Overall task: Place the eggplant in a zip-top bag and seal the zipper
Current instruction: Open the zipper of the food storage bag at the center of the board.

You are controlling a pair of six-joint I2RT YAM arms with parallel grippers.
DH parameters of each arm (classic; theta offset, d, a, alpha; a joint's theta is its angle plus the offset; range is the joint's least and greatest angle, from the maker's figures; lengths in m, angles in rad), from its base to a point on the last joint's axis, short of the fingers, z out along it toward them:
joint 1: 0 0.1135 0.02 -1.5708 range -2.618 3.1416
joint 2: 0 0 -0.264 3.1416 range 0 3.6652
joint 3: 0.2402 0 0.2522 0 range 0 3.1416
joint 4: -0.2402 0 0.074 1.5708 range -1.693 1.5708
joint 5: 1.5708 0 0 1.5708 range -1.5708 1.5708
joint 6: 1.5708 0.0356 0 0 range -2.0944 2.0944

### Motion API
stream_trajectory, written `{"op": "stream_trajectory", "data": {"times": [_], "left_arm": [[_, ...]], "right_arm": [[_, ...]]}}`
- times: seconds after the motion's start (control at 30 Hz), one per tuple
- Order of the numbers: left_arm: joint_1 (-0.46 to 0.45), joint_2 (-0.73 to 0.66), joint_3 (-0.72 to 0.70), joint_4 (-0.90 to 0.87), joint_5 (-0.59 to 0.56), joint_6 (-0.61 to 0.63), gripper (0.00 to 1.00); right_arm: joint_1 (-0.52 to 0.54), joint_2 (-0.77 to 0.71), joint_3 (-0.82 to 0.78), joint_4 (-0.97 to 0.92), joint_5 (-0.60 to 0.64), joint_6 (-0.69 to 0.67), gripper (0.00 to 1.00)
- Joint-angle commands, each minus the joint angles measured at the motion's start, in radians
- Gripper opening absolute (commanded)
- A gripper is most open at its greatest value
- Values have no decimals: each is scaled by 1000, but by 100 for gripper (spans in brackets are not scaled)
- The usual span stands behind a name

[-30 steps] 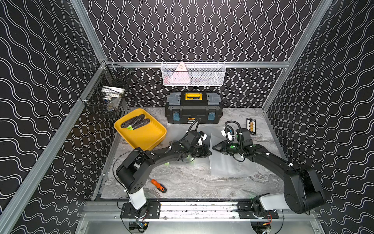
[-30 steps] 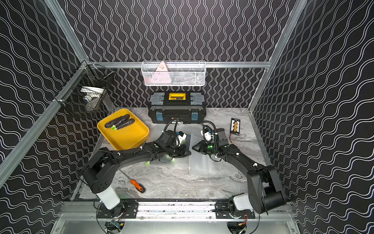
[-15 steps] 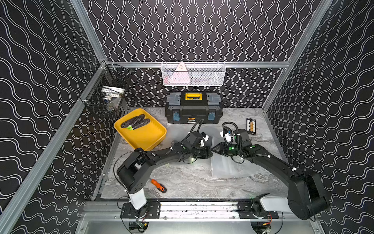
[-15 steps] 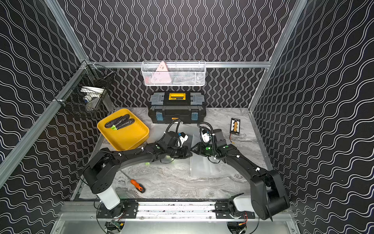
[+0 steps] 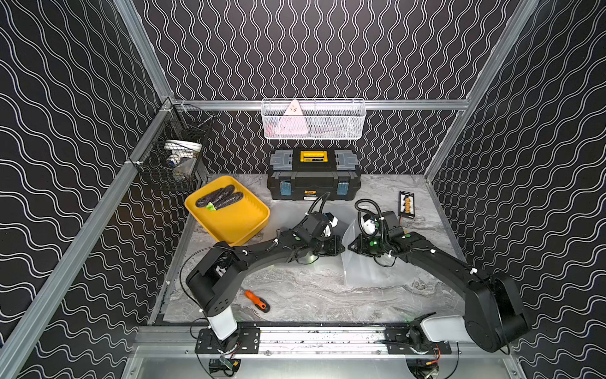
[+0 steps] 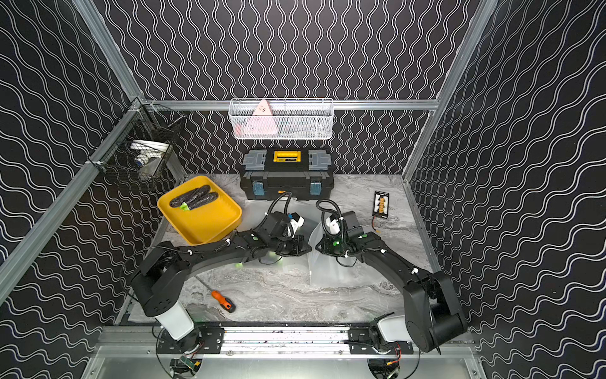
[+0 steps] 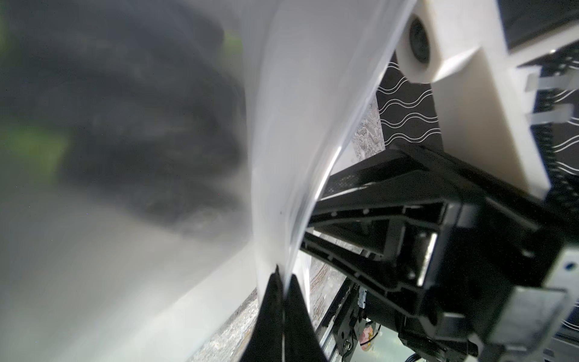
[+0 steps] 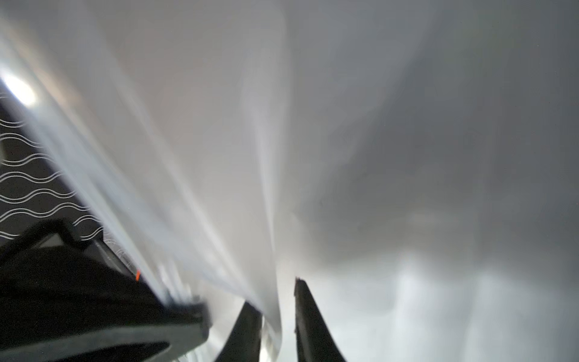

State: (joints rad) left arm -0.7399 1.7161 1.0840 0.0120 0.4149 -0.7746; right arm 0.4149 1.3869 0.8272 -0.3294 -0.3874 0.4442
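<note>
Two dark eggplants (image 5: pixel 219 198) in yellow tray (image 5: pixel 237 221); clear zip-top bag (image 5: pixel 370 275) mid-table.

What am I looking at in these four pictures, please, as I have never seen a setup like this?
Two black robot arms are mounted at the front of a table, each ending in a two-finger gripper. Two pictures look down from twin cameras overhead; the other two come from a camera on each wrist. On the table lie a tray with two eggplants, a toolbox, a screwdriver and a clear bag. The left gripper is shut on the bag's edge. The right gripper is open, the film between its fingers. The bag looks empty.
</note>
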Motion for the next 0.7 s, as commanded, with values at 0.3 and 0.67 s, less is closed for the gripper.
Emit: {"op": "stream_trajectory", "data": {"times": [0.3,0.67], "left_arm": [[65,16,3,-51,-68,10,0],[50,121,59,-3,8,-8,0]], "right_arm": [[33,-40,76,-217,133,20,0],[84,-48,189,-345,195,60,0]]}}
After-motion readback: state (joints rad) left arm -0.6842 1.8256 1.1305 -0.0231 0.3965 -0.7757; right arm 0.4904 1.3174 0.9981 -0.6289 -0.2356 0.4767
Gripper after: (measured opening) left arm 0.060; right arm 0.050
